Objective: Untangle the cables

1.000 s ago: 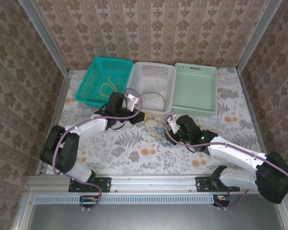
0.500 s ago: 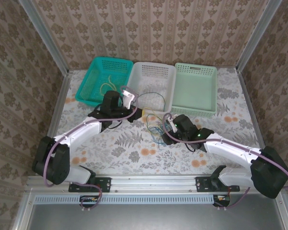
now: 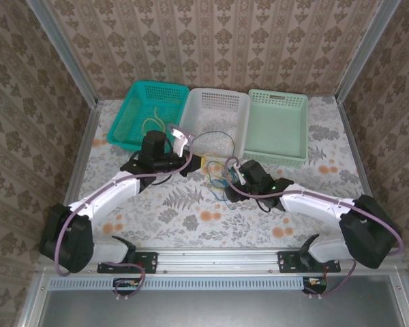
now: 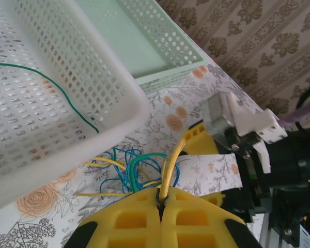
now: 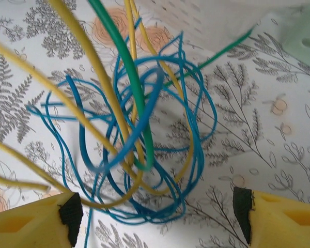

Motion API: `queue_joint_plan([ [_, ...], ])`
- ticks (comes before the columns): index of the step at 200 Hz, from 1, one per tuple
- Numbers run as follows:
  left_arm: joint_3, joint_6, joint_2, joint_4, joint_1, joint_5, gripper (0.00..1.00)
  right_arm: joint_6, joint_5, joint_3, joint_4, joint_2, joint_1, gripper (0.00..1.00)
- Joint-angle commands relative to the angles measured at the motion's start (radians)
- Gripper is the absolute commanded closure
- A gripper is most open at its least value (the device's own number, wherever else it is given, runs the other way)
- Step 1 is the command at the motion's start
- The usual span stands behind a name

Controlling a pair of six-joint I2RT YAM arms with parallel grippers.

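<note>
Tabletop [image 3: 170, 211]: floral print, baskets lined up along the far side.
White basket [image 3: 218, 95]: the middle one, with a green cable [image 4: 67, 98] lying inside it and running to its near wall.
Left tool [image 4: 160, 200]: yellow pads pressed together, pinching a yellow cable [image 4: 170, 165].
Right tool [image 5: 157, 212]: pads spread wide, the tangle sitting right in front of it.
Cables [image 3: 219, 182]: messy yellow, green and blue knot on the tabletop, just near of the white basket, between both tools.

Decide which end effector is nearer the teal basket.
Left. The left end effector sits by the near right corner of the teal basket; the right end effector lies farther right.
</note>
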Motion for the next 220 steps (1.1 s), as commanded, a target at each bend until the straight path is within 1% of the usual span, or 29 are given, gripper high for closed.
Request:
queue_joint_plan([
  [1,-0.028,-0.013,-0.043,0.042,-0.007,0.056,1.0,0.001,-0.029,0.04,0.045,0.033,-0.006,0.21],
  [11,-0.041,-0.02,-0.054,0.053,-0.007,0.068,1.0,-0.003,-0.04,0.043,0.062,0.069,-0.007,0.22],
  [19,-0.052,-0.025,-0.062,0.059,-0.007,0.071,1.0,-0.004,-0.05,0.047,0.072,0.084,-0.007,0.25],
  [32,-0.066,-0.026,-0.079,0.061,-0.005,0.063,1.0,-0.006,-0.065,0.061,0.07,0.105,-0.008,0.35],
  [40,-0.074,-0.028,-0.09,0.062,-0.004,0.057,1.0,-0.007,-0.072,0.072,0.061,0.119,-0.008,0.42],
  [54,-0.084,-0.03,-0.109,0.063,0.003,0.042,1.0,-0.013,-0.077,0.082,0.038,0.133,-0.009,0.48],
  [71,-0.085,-0.029,-0.138,0.05,0.014,0.013,1.0,-0.019,-0.074,0.096,-0.011,0.149,-0.008,0.5],
  [88,-0.083,-0.023,-0.168,0.025,0.031,-0.024,1.0,-0.012,-0.034,0.105,-0.066,0.153,-0.008,0.5],
  [93,-0.08,-0.023,-0.178,0.018,0.039,-0.062,1.0,-0.009,-0.023,0.104,-0.076,0.152,-0.008,0.51],
  [111,-0.082,-0.017,-0.216,-0.001,0.068,-0.092,1.0,0.015,0.018,0.095,-0.096,0.139,-0.011,0.51],
  [122,-0.078,-0.008,-0.243,-0.017,0.074,-0.095,1.0,0.024,0.023,0.09,-0.102,0.133,-0.014,0.51],
  [125,-0.078,-0.008,-0.249,-0.02,0.101,-0.097,1.0,0.026,0.025,0.088,-0.102,0.132,-0.014,0.51],
  [142,-0.078,-0.014,-0.288,-0.032,0.13,-0.092,1.0,0.042,0.04,0.082,-0.108,0.134,-0.017,0.54],
  [171,-0.075,-0.031,-0.315,-0.051,0.14,-0.05,1.0,0.052,0.049,0.102,-0.137,0.165,-0.019,0.61],
  [187,-0.094,-0.058,-0.322,-0.018,0.141,-0.038,1.0,0.057,0.03,0.109,-0.136,0.166,-0.02,0.62],
  [206,-0.115,-0.087,-0.325,0.019,0.14,-0.038,1.0,0.073,0.008,0.099,-0.11,0.132,-0.019,0.59],
  [214,-0.121,-0.094,-0.327,0.03,0.141,-0.038,1.0,0.08,-0.004,0.087,-0.089,0.11,-0.02,0.54],
  [220,-0.125,-0.098,-0.327,0.036,0.141,-0.039,1.0,0.087,-0.014,0.076,-0.071,0.091,-0.019,0.48],
])
